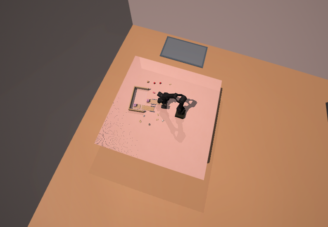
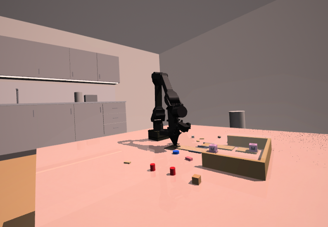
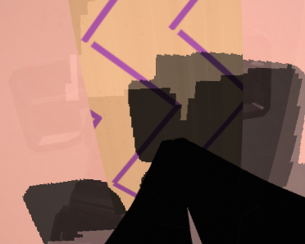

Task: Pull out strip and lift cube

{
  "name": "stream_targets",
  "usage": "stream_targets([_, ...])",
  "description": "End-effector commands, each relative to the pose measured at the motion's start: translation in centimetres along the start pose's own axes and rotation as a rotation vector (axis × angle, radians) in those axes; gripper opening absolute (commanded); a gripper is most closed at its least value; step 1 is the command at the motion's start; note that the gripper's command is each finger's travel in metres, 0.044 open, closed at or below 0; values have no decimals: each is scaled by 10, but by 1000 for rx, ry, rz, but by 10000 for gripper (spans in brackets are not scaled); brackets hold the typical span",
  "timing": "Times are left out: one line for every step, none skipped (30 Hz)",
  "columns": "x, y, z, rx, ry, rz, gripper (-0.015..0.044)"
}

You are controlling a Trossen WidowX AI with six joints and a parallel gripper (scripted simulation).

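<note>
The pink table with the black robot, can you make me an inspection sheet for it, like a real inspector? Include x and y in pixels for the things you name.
Surface: pink table top (image 1: 172,161) (image 2: 105,198) (image 3: 31,24), dark specks towards one corner.
Job's things: one tan strip with purple zigzags (image 1: 154,102) (image 2: 190,148) (image 3: 134,24), bearing a purple cube marked M (image 1: 147,100) (image 2: 212,148); another tan strip (image 1: 147,108) (image 2: 225,147), with a gap in it, its far piece bearing a second purple M cube (image 1: 134,105) (image 2: 253,147).
Clutter: two red cylinders, a blue disc (image 2: 175,152), a pink block (image 1: 153,92) (image 2: 188,158), a brown cube (image 1: 148,81) (image 2: 196,179), small bits.
Grippers: pincer (image 1: 162,102) (image 2: 175,145) (image 3: 172,149) shut, tips down at the zigzag strip.
Cables: nothing seen.
Surroundings: grey cupboards (image 2: 92,65), plain walls.
</note>
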State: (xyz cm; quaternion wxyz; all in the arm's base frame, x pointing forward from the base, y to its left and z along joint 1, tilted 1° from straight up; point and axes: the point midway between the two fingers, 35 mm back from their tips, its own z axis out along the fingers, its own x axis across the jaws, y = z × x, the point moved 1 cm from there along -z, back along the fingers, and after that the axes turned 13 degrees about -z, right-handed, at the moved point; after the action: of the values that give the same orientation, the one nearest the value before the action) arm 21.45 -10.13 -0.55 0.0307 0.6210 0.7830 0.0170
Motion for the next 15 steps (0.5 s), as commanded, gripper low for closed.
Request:
stream_targets([6, -15, 5, 29, 16, 1, 0])
stream_targets([7, -16, 5, 29, 16, 1, 0])
stream_targets([7, -17, 5, 30, 16, 1, 0])
stream_targets([7, -19, 5, 30, 16, 1, 0])
stream_targets([8, -20, 5, 30, 16, 1, 0])
stream_targets([8, -21, 5, 30, 16, 1, 0])
stream_targets([8, -23, 5, 30, 16, 1, 0])
stream_targets([8, -24, 5, 30, 16, 1, 0])
stream_targets([9, -26, 5, 30, 16, 1, 0])
stream_targets([9, -27, 5, 30, 16, 1, 0])
stream_targets([9, -28, 5, 30, 16, 1, 0])
stream_targets([10, -30, 4, 30, 16, 1, 0])
stream_targets([10, -31, 4, 31, 17, 1, 0])
stream_targets([10, -32, 4, 31, 17, 1, 0])
stream_targets([10, -33, 4, 31, 17, 1, 0])
